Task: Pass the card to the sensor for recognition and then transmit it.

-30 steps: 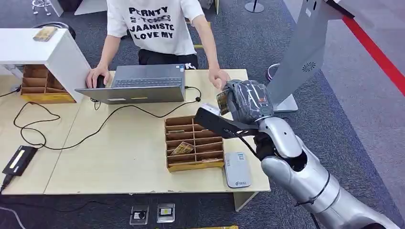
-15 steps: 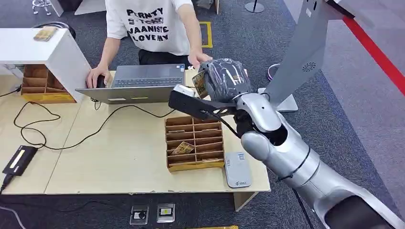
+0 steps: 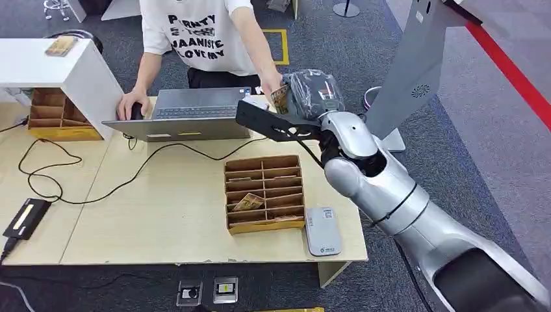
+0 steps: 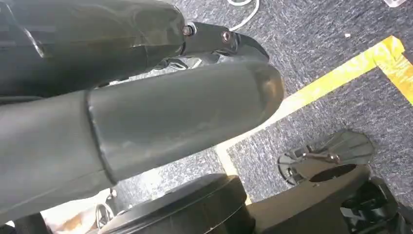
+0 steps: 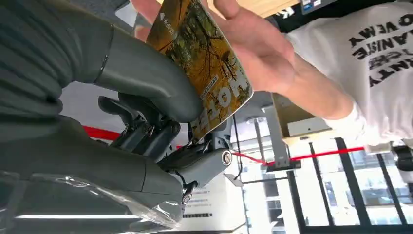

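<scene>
while the right hand (image 3: 310,93) hangs above the far edge of the table (image 3: 162,214), it pinches the card (image 5: 207,73) between its thick thumb (image 5: 146,80) and the darker fingers (image 5: 151,134) behind it. the card, printed with yellow leaves, sticks out past the thumb, and in the head view it shows as a small yellow patch (image 3: 280,99) at the side of the hand that faces the person. the person's hand (image 5: 253,48) lies against the card's far face, fingers reaching over its edge, so card and palm touch. in the head view that person's hand (image 3: 271,86) is just beside the robot's hand. the person's other hand (image 3: 132,104) rests near the laptop (image 3: 188,114), which stands just to the left of the right hand. below the right hand, nearer the robot, sits a cardboard organizer (image 3: 263,193) with cards in its slots, and just beside that a grey sensor (image 3: 323,230) lies flat near the table's near edge. a grey kiosk stand (image 3: 416,71) rises to the right of the hand. of the left hand (image 4: 146,112) the wrist view gives dark shapes close to the lens over carpet with yellow tape (image 4: 336,78); i cannot tell how its fingers lie.
</scene>
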